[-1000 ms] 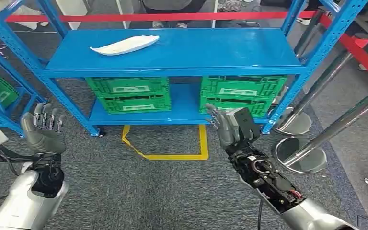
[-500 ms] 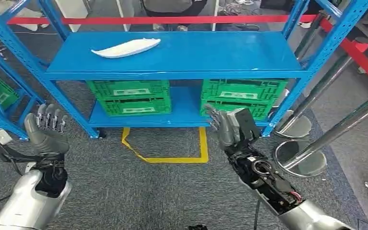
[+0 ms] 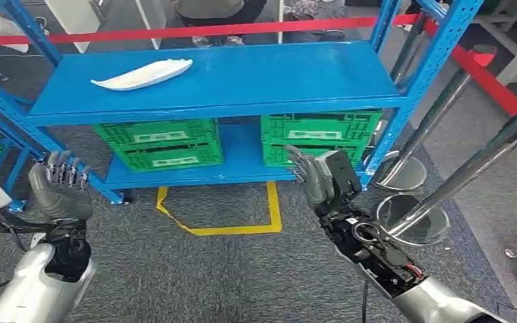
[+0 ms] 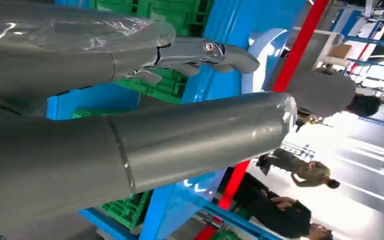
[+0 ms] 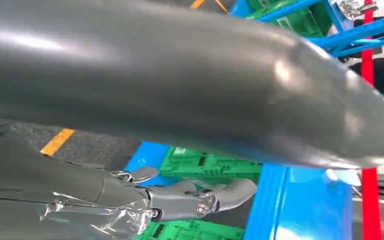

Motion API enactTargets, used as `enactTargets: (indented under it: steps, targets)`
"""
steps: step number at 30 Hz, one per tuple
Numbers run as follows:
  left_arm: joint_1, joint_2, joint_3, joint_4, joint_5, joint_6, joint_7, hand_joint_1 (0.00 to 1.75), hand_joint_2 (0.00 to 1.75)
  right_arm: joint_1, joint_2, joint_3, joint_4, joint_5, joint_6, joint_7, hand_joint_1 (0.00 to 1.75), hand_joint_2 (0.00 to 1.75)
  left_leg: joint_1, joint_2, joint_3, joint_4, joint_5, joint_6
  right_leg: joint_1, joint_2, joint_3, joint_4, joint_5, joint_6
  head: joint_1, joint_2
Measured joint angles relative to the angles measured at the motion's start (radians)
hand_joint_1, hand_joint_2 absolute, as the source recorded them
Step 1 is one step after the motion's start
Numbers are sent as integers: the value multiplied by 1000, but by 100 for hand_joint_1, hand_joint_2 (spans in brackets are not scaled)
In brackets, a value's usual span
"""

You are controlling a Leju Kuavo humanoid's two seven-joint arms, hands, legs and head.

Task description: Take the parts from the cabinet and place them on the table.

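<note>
Head view: the white part (image 3: 142, 74) lies flat on the top shelf of the blue cabinet (image 3: 256, 81), toward its left end, nothing touching it. The left hand (image 3: 59, 190) is raised in front of the cabinet's lower left corner, fingers spread and holding nothing. The right hand (image 3: 320, 177) is up before the lower shelf, fingers apart and empty too. Green crates (image 3: 163, 143) sit on that lower shelf.

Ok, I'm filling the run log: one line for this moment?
approach | white part on blue shelf | left hand empty | right hand empty
</note>
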Motion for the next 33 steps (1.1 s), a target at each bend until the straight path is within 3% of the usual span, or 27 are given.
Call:
enactTargets:
  steps: [1, 2, 4, 6, 8, 9, 10, 11, 12, 13, 14, 16, 17, 18, 19, 21, 22, 23, 24, 26, 27, 28, 29, 32, 33]
  targets:
    - [-2, 2, 0, 0, 0, 0, 0, 0, 0, 0, 0, 0, 0, 0, 0, 0, 0, 0, -7, -3, 38, -90, 45, 12, 0, 1, 8, -1, -7, 2, -2, 0]
    - [-4, 2, 0, 0, 0, 0, 0, 0, 0, -2, 0, 0, 0, 0, 0, 0, 0, 0, -12, -4, 59, -117, 27, 21, 4, 1, 10, -2, -12, 8, -3, 0]
    - [-6, 2, -1, 0, 0, 1, 0, 0, 0, -5, 0, 0, 0, 0, 0, 0, 0, 0, -17, -4, 68, -137, 20, 19, 0, 5, 16, -13, -15, 19, -7, 0]
    - [-7, 1, -2, 0, 0, 1, 0, 0, 0, -5, 0, 0, 0, 0, 0, 1, 0, 0, -13, -4, 86, -150, 14, 29, 2, 4, 28, -5, -8, 33, -7, 0]
    - [-9, 1, -2, 0, 0, 1, 0, 0, 0, -6, 0, -1, 0, 0, 0, 1, 0, 0, -8, -3, 107, -158, 8, 37, -1, -12, 4, 48, -36, 41, -2, 0]
    - [-10, 1, -2, 0, 0, 2, 0, 0, 0, -8, 0, -1, 0, 0, 0, 1, 0, 0, -8, -3, 112, -157, 4, 43, -1, -12, -29, 115, -66, 44, -1, 0]
    - [-8, 0, -3, 0, 0, 3, 0, 0, 0, -6, 0, -1, 0, 0, 0, 2, 0, 175, -9, -3, 117, -157, 0, 45, -2, -12, -76, 199, -98, 46, 2, 0]
    - [-4, 0, -4, 0, 1, 6, 0, 0, 0, -3, 0, 0, 0, 0, -1, 2, 0, 175, -9, -3, 122, -157, -7, 45, -2, -12, -124, 275, -122, 48, 2, 0]
    - [-1, 0, -4, 0, 1, 6, 1, 0, 0, 1, 0, 0, 0, 0, -1, 3, 0, 175, -9, -3, 128, -157, -12, 45, -4, -13, -152, 308, -124, 51, 3, 0]
    - [3, 0, -4, 0, 2, 6, 1, 0, 0, 2, 0, 0, 1, 1, 0, 3, 0, 175, -8, -3, 137, -157, -19, 44, -5, -14, -159, 296, -100, 52, 5, 0]
    - [6, 0, -4, 0, 3, 6, 1, 0, 0, 2, 0, 0, 2, 1, 0, 4, 0, 175, -8, -4, 147, -156, -26, 42, -6, -16, -146, 244, -56, 53, 6, 0]
    - [6, 0, -4, -2, 3, 6, 1, 0, 0, -1, 0, -2, 2, 1, -2, 4, 0, 175, -7, -4, 171, -153, -44, 34, -5, -20, -86, 68, 67, 50, 8, 0]
    - [6, 0, -4, -2, 3, 6, 1, 0, 0, -1, 0, -2, 2, 1, -1, 5, 0, 175, -7, -3, 175, -156, -52, 29, -4, -22, -69, 29, 74, 44, 5, 0]
    - [4, 0, -4, -2, 3, 6, 2, 0, 0, -4, 0, -2, 2, 1, -1, 6, 0, 175, -9, -3, 174, -152, -53, 25, 7, -26, -73, -2, 41, 41, -3, 0]
    - [4, 0, -4, -2, 4, 7, 2, 0, 0, -4, 0, -2, 2, 1, -1, 8, 0, 175, -10, -3, 169, -152, -57, 17, 7, -26, -55, -1, 53, 24, -8, -1]
    - [8, 1, -4, -3, 3, 7, 2, 0, 0, -3, 0, -1, 2, 3, 0, 7, 0, 175, -13, -1, 178, -147, -58, 9, 5, -24, -49, -4, 49, 10, -3, -1]
    - [7, 3, -4, -5, 3, 7, 2, 0, 0, -4, 0, -2, 0, 3, 0, 6, 0, 175, -12, -1, 174, -136, -64, 4, -2, -21, -37, -9, 49, 7, -1, 0]
    - [6, 3, -4, -6, 3, 7, 1, 0, 0, -7, -1, -3, -1, 4, 0, 6, 0, 175, -9, -3, 154, -91, -68, 1, -3, -21, -29, -12, 46, 3, 1, 0]
    - [5, 4, -4, -8, 3, 7, 1, 0, 0, -10, -2, -4, -1, 3, -1, 6, 0, 175, -9, -3, 111, -17, -89, -4, -4, -21, -25, -14, 43, -3, -3, 0]
    - [9, 6, -4, -8, 3, 7, 1, 0, 0, -10, -2, -1, -1, 4, 2, 6, 0, 175, -6, -2, 2, 146, -152, -13, -4, -18, -17, -14, 33, -7, -9, 0]
    - [11, 6, -4, -8, 3, 7, 1, 0, 0, -8, -2, 0, -1, 4, 3, 6, 0, 175, -6, -2, -40, 193, -170, -14, -4, -16, -12, -14, 27, -7, -9, 0]
    - [13, 7, -4, -8, 3, 7, 1, 0, 0, -7, -2, 0, -1, 3, 3, 6, 0, 175, -6, -2, -60, 194, -157, -15, -4, -15, -5, -14, 21, -6, -9, 0]
    - [14, 8, -4, -8, 3, 7, 1, 0, 0, -7, -2, -1, -1, 4, 3, 6, 0, 175, -6, -2, -52, 147, -115, -13, -4, -13, 5, -14, 14, -5, -9, 0]
    - [11, 11, -4, -8, 3, 7, 1, 0, 0, -8, -2, 0, -1, 4, 3, 6, 0, 175, -9, -2, 57, -135, 64, 7, -4, -12, 36, -17, -11, 4, -15, 0]
    - [9, 11, -4, -8, 3, 7, 1, 0, 0, -9, -2, 0, -1, 3, 3, 6, 0, 175, -18, -3, 61, -143, 25, 8, -1, -11, 40, -17, -15, 10, -22, -1]
